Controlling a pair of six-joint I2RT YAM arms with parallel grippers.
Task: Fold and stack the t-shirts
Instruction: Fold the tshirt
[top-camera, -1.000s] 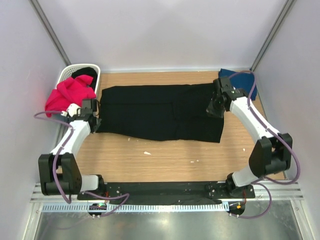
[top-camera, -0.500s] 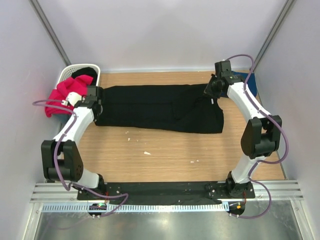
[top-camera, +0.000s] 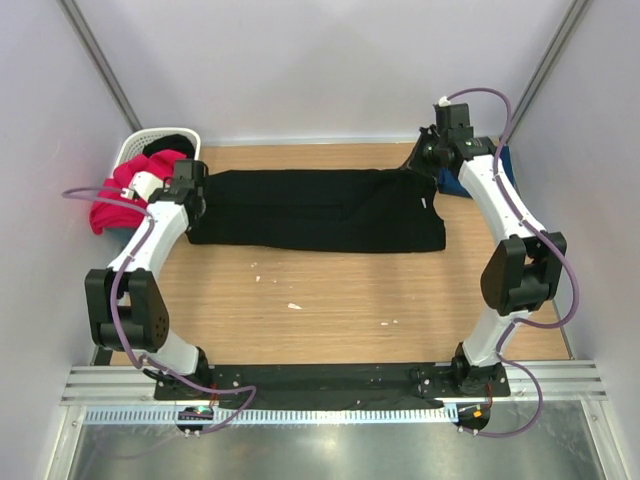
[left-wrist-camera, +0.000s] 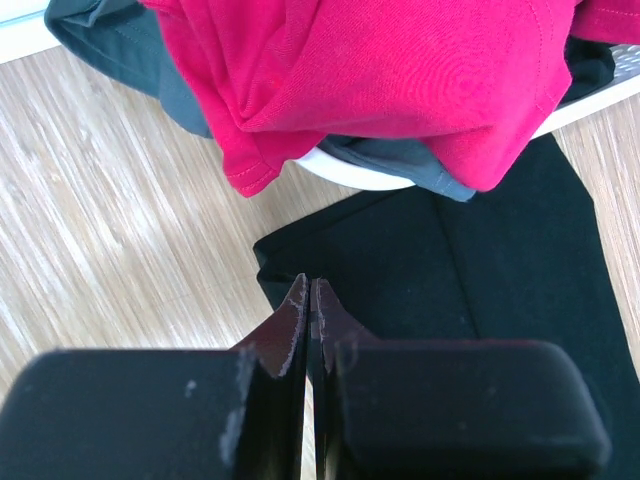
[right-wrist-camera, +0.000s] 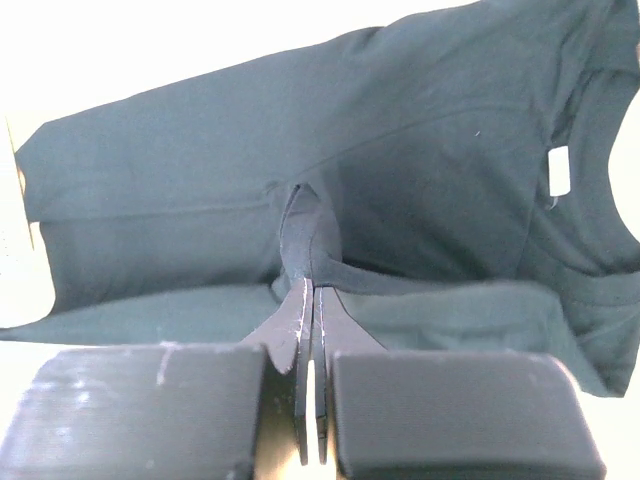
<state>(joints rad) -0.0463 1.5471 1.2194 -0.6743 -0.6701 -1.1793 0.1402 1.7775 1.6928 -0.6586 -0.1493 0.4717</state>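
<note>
left pincer: clenched, tips raised off the counter at a corner of the black t-shirt; can't tell if any cloth is pinched.
right pincer: clenched on a raised pinch of the black t-shirt's fabric.
black t-shirt: partly lifted off the counter, stretched between the 2 pincers, collar end near the right pincer.
magenta t-shirt: just ahead of the left pincer, draped over the basket rim.
navy t-shirt: just beside the right pincer, partly hidden by the arm.
</note>
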